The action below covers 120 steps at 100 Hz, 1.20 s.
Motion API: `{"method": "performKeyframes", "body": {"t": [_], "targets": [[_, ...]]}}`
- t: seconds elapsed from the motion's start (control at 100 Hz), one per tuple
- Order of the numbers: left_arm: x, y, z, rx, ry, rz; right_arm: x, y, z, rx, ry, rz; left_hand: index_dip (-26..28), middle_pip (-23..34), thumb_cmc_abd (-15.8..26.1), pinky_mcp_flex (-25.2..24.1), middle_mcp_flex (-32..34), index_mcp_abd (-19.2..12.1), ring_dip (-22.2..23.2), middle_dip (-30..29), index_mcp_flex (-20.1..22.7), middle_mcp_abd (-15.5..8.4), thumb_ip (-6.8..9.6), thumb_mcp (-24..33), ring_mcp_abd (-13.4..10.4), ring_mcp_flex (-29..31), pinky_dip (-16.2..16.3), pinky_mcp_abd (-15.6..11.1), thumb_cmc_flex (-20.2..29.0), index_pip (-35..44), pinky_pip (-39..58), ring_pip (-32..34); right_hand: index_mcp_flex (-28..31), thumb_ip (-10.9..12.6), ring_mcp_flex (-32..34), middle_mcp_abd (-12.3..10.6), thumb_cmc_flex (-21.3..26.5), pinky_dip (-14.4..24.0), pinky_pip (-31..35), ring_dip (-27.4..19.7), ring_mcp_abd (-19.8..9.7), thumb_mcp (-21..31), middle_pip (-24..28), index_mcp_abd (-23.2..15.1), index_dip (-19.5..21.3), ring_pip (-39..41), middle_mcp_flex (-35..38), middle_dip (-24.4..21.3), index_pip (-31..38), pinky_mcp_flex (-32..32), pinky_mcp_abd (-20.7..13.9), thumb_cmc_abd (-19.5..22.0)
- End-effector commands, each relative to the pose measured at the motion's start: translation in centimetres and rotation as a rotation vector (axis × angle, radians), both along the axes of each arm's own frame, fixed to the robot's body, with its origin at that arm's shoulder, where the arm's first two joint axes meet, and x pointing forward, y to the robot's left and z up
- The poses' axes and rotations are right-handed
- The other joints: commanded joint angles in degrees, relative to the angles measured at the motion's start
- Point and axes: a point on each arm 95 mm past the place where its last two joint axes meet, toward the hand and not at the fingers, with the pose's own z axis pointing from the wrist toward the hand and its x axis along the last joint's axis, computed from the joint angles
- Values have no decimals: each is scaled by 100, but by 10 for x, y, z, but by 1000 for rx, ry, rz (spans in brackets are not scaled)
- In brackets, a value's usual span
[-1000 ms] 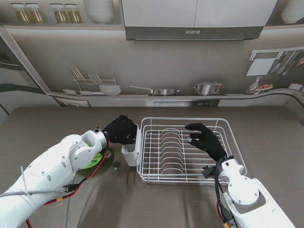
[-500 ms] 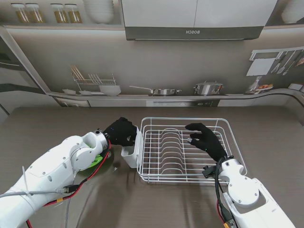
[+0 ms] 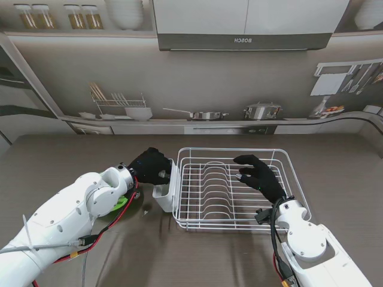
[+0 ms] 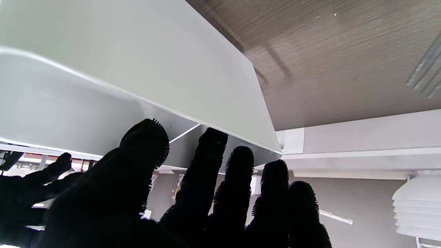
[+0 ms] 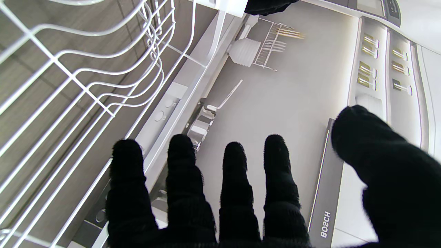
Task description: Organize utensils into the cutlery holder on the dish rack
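The white cutlery holder [image 3: 164, 196] hangs on the left side of the white wire dish rack [image 3: 287, 156]. My left hand [image 3: 151, 166], in a black glove, hovers at the holder's far end, touching or just over its rim. In the left wrist view its fingers [image 4: 210, 162] are stretched out against the holder's wall [image 4: 137, 69], with nothing held. My right hand [image 3: 258, 174] floats open above the rack's right half, fingers [image 5: 234, 172] spread over the wires [image 5: 86, 93]. I see utensils only in the backdrop.
A green object [image 3: 121, 202] lies on the table, mostly hidden under my left forearm. A small pale speck [image 3: 145, 211] sits beside the holder. Kitchen backdrop with shelf, pots and a rack runs along the far edge.
My left forearm has sunk and slid slightly toward me, covering most of the green object; the hand stays at the holder. The right hand has not moved.
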Motion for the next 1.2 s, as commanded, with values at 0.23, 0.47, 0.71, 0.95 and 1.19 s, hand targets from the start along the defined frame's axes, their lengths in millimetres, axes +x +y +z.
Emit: {"method": "performKeyframes", "body": {"t": [0.23,0.47,0.71,0.95,1.19], "targets": [[-4,9,10,10,-25,15,-2,4,-1,4,8,17,-202,-110,181,-179,-128,175,93,-83,-186,130,165,5,98,-23,-71,-93,-224,-229,-232,30,-125,185,110,-27,-116,99,7,20,-61,-63,-48,-4,-113,-65,-20,-17,6,35,-157,99],[-13,29,18,6,-61,63,-1,4,-1,5,7,15,-285,-113,255,-154,-127,196,90,-93,-313,131,165,-49,97,-21,-55,-68,-282,-301,-248,17,-121,185,115,-21,-116,102,4,22,-61,-61,-45,-2,-112,-63,-9,-16,8,37,-157,104],[-18,56,22,-5,-64,145,-2,6,-2,2,13,25,-435,-124,296,-160,-121,228,94,-102,-616,163,183,-68,129,-24,-44,-59,-204,-506,-271,17,-136,186,115,-27,-119,105,-3,22,-58,-63,-43,-2,-113,-63,5,-15,4,31,-162,119],[-16,78,15,11,-36,209,-2,5,-1,2,12,19,-649,-134,201,-181,-133,292,90,-110,-903,174,191,11,140,-48,-41,-65,-83,-731,-330,-3,-132,186,116,-16,-108,109,-10,21,-58,-54,-45,-1,-112,-66,20,-16,6,33,-153,100],[-9,90,13,80,15,216,-2,4,-1,0,13,18,-833,-143,33,-183,-181,410,87,-119,-1094,148,162,236,101,-59,-28,-83,-2,-855,-367,-21,-138,185,121,-17,-112,116,-12,22,-65,-58,-43,-13,-112,-67,22,-14,7,42,-157,109]]}}
